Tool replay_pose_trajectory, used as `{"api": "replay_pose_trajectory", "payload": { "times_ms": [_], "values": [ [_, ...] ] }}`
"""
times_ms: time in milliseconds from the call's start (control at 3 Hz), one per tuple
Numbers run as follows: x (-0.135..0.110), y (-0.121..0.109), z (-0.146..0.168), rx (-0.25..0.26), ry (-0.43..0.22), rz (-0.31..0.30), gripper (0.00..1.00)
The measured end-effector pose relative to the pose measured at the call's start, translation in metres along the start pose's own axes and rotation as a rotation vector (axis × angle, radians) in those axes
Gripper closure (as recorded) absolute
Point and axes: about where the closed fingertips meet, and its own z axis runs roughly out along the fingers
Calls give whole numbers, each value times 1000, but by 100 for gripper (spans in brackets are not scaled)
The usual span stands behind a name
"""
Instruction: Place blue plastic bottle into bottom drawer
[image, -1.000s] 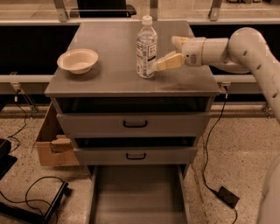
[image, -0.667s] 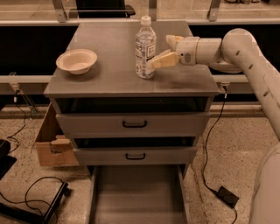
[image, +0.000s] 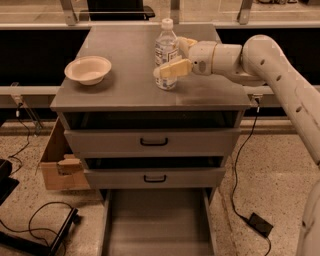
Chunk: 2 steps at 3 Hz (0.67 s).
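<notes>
The blue plastic bottle (image: 165, 50), clear with a white cap, stands upright near the middle of the grey cabinet's top (image: 125, 90). My gripper (image: 168, 57) reaches in from the right and is open around the bottle. One pale finger (image: 172, 68) lies across the bottle's near side, and the other finger (image: 186, 43) shows behind it. The bottom drawer (image: 155, 220) is pulled out at floor level, and its flat grey floor is bare.
A cream bowl (image: 88, 69) sits on the left of the cabinet top. The two upper drawers (image: 152, 142) with black handles are closed. A cardboard box (image: 56, 162) stands left of the cabinet. Cables and a black adapter (image: 260, 224) lie on the floor.
My gripper has moved left from beside the bottle until its fingers stand on either side of it. The bottle and bowl have not moved.
</notes>
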Motion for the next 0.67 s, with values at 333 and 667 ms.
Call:
{"api": "replay_pose_trajectory", "payload": {
  "times_ms": [333,667],
  "values": [
    [-6,13,14,-8,-12,-4,19],
    [-4,15,21,-6,-9,16,41]
  ]
}}
